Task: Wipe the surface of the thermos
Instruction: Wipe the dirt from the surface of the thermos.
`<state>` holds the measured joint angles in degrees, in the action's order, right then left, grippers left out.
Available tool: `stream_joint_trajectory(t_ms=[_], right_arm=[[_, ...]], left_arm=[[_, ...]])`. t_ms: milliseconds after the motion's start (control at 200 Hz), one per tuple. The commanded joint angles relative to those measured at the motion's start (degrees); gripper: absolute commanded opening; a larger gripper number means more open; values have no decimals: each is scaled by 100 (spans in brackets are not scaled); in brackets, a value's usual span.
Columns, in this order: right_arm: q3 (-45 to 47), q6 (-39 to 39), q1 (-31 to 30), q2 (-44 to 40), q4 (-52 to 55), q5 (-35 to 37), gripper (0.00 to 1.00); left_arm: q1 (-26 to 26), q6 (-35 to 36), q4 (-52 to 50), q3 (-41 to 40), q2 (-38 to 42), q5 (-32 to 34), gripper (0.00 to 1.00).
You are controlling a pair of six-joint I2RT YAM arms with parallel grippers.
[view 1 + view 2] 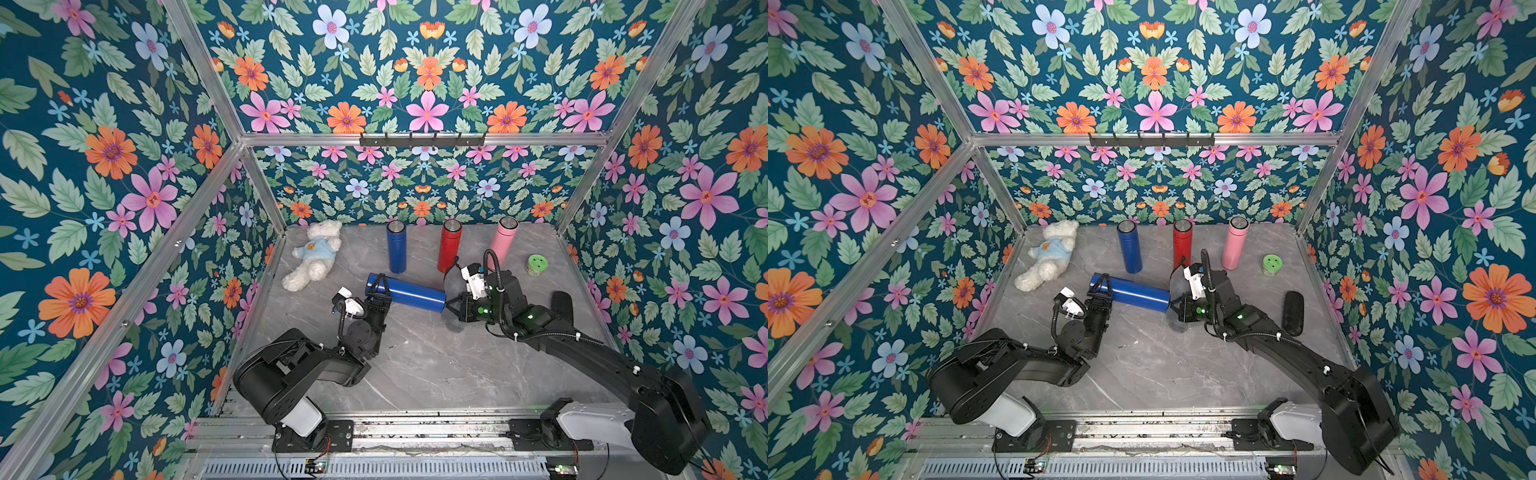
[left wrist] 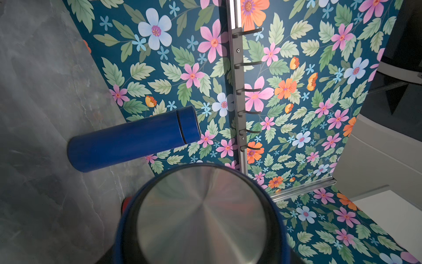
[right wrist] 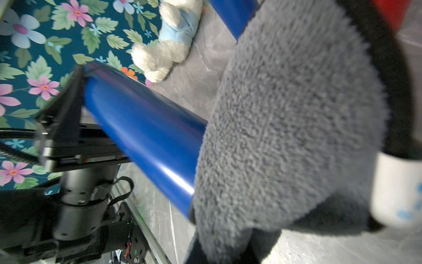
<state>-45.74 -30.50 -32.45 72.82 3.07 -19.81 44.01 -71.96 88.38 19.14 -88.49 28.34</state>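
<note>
A blue thermos [image 1: 411, 296] [image 1: 1133, 294] hangs level above the grey table, and my left gripper [image 1: 379, 289] [image 1: 1100, 287] is shut across it near its left end. The left wrist view shows its round steel end [image 2: 203, 214]. My right gripper [image 1: 451, 305] [image 1: 1173, 306] is shut on a grey cloth [image 1: 452, 284] [image 3: 296, 125], which covers the thermos's right end. In the right wrist view the blue body [image 3: 146, 137] runs from the cloth to a black left finger [image 3: 68, 107]. My right fingertips are hidden under the cloth.
Along the back wall stand a blue thermos [image 1: 396, 247] [image 2: 134, 139], a red one [image 1: 449, 245] and a pink one [image 1: 503, 241]. A white teddy bear [image 1: 311, 255] lies back left, a green tin [image 1: 537, 265] back right, a black object [image 1: 562, 305] by my right arm.
</note>
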Motion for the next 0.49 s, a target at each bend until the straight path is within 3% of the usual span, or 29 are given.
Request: stream_joint_trajectory(t_ms=[0, 170, 490], right_arm=[[106, -160, -16, 274, -780, -62, 0], [59, -238, -16, 443, -1024, -180, 0], [-12, -138, -16, -312, -373, -174, 0]], left_arm=[[25, -143, 1023, 109, 196, -452, 0], [23, 64, 1023, 73, 378, -370, 0], [28, 228, 1023, -215, 386, -92, 0]])
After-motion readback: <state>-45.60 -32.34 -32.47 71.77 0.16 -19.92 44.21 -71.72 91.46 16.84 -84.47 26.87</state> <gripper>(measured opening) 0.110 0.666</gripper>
